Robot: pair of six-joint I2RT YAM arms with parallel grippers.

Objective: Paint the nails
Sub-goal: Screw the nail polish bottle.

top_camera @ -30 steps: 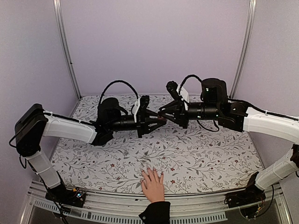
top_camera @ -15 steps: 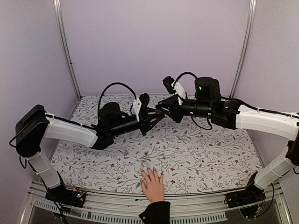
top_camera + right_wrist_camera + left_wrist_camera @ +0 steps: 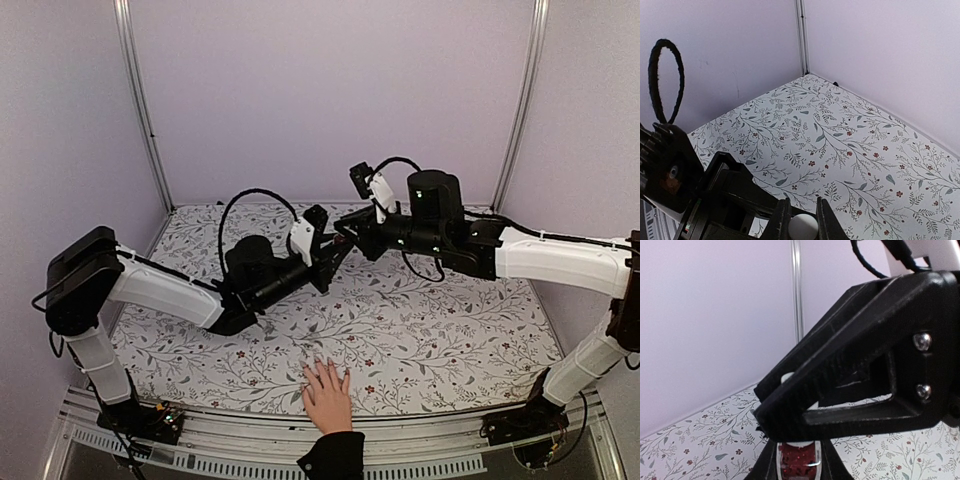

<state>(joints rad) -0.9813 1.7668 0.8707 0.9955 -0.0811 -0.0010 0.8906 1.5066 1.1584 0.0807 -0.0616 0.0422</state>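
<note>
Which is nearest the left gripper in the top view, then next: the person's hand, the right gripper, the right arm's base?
1. Right gripper, mid-table, on the cap of the bottle the left gripper holds.
2. Person's hand, near edge, centre.
3. Right arm's base, near right corner.

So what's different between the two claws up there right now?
The left gripper is clamped on a dark-red bottle; the right gripper pinches a small white cap. The left gripper tilts upward from a low-slung arm, while the right gripper reaches in from higher up. Both are shut and meet tip to tip above the table, well away from the hand.
</note>
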